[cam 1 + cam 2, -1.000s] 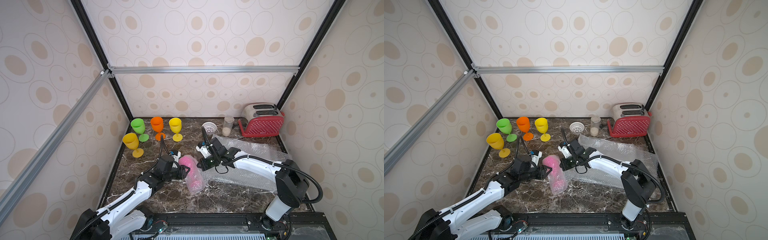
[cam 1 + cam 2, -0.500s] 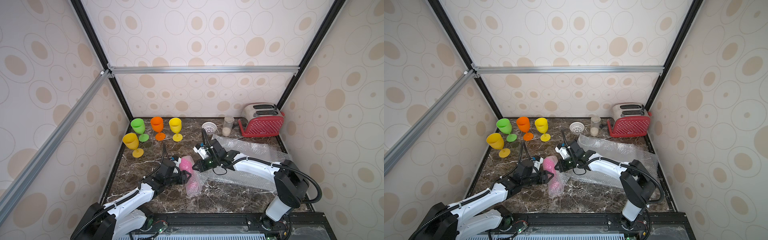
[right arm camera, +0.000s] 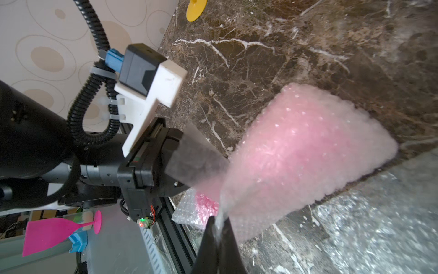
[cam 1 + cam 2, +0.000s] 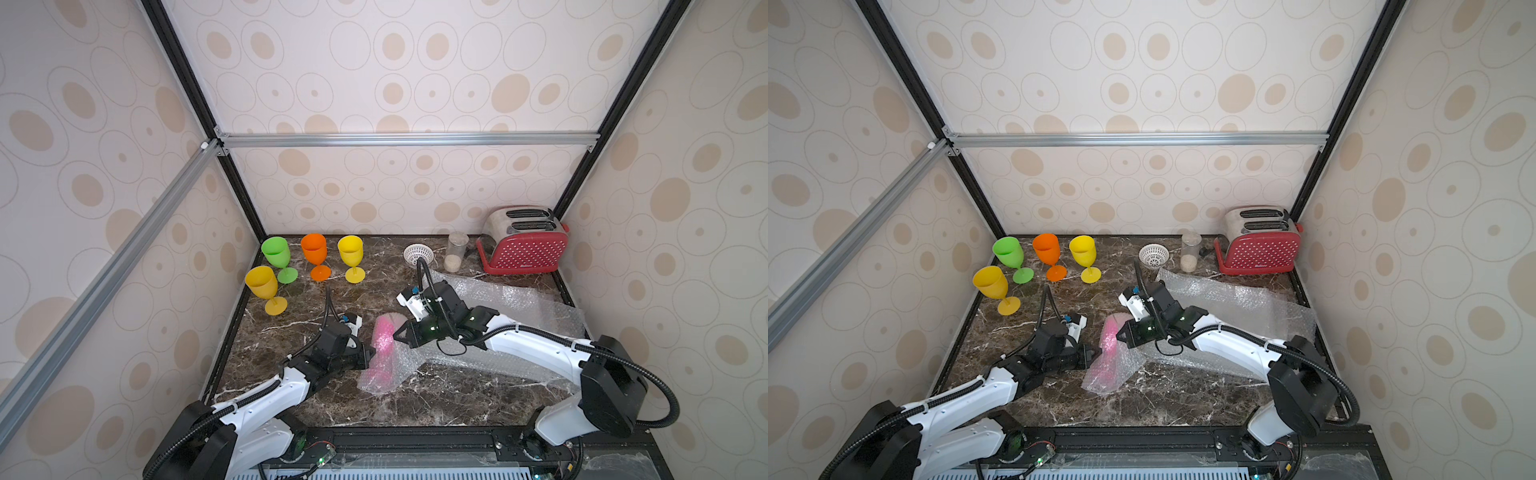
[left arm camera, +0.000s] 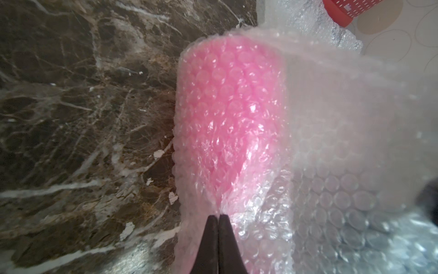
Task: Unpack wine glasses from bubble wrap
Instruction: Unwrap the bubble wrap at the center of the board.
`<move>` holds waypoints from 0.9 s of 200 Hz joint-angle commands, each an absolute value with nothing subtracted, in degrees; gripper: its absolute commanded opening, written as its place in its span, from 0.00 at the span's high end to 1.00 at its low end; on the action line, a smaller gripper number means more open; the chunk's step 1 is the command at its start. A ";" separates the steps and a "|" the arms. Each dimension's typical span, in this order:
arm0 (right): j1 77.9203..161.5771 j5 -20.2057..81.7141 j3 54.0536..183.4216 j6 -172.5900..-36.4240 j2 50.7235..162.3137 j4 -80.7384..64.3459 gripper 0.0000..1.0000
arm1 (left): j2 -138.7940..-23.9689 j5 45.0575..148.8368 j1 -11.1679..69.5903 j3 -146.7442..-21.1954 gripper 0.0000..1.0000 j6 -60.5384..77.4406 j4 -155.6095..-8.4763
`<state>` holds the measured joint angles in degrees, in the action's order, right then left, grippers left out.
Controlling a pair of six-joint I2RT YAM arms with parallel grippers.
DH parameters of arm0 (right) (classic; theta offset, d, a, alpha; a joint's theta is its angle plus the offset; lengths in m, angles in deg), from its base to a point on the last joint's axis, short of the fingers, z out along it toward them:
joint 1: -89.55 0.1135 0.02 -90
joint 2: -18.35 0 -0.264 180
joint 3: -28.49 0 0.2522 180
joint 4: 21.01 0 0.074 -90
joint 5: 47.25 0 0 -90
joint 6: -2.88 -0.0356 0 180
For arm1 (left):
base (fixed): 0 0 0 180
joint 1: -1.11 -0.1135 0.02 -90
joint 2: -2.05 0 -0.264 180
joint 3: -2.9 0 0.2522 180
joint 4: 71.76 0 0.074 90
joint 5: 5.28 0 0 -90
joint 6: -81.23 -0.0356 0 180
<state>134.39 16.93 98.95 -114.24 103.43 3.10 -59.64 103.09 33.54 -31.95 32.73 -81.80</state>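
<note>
Pink glass [image 4: 383, 337], bubble wrap [image 4: 400, 365] — both jaws pinching

Blurry pink glass [image 4: 384, 337] inside bubble wrap [image 4: 375, 384]

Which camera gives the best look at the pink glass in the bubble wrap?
The left wrist view: the pink glass fills the middle of the frame, its colour sharp through the bubble wrap. Both top views show it small and far off; the right wrist view shows it blurred.
</note>
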 commanded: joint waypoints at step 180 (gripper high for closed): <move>128.92 18.93 88.08 -117.01 95.76 3.08 1.00 | -55.33 96.43 26.95 -40.21 0.69 27.49 -97.15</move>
<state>127.79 20.05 85.97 -116.51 94.49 4.15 -57.68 97.82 27.24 -35.53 29.62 -93.19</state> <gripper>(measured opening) 0.041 0.284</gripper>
